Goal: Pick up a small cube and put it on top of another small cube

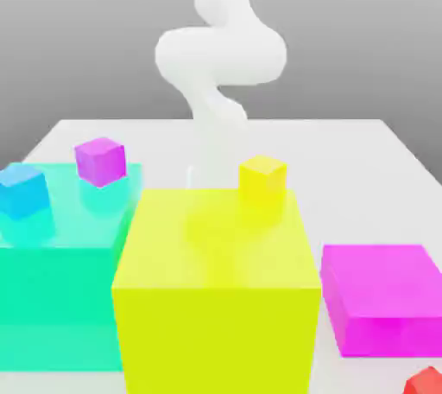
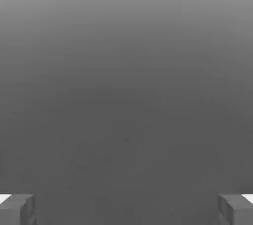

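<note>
Arm (image 1: 220,55): plain matte white throughout, smooth rounded tubular links joined by bulbous, swollen housings; no cables, screws or markings discernible in the exterior view. Gripper (image 2: 126,209): two fingers (image 2: 17,209), blocky and squared-off, mid-grey faces with darker shaded sides, each backed by a white sliver at its outer edge.

We see a plain white arm (image 1: 220,55) at top centre, a small purple cube (image 1: 100,161) and small blue cube (image 1: 22,190) at left on a teal block (image 1: 60,297), a small yellow cube (image 1: 262,180) on the large yellow block (image 1: 216,297), a magenta block (image 1: 384,297) at right, a small red cube (image 1: 427,381) at lower right, and a white table (image 1: 345,159).
</note>
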Controlling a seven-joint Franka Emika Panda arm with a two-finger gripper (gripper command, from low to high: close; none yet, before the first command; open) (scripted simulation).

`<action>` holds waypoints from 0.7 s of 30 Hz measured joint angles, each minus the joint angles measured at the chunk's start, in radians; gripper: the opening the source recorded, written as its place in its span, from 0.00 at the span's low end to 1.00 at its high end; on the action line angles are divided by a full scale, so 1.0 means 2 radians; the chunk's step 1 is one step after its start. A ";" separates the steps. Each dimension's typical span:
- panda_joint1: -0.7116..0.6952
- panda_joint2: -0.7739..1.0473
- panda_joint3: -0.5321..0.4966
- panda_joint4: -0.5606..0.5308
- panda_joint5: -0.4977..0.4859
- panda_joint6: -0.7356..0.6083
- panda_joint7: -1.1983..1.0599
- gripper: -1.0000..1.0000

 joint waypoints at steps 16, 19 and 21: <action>0.032 0.293 0.076 0.045 -0.044 0.061 0.021 0.50; 0.048 0.348 0.086 0.053 -0.057 0.072 0.028 0.50; 0.059 0.384 0.089 0.059 -0.065 0.079 0.032 0.50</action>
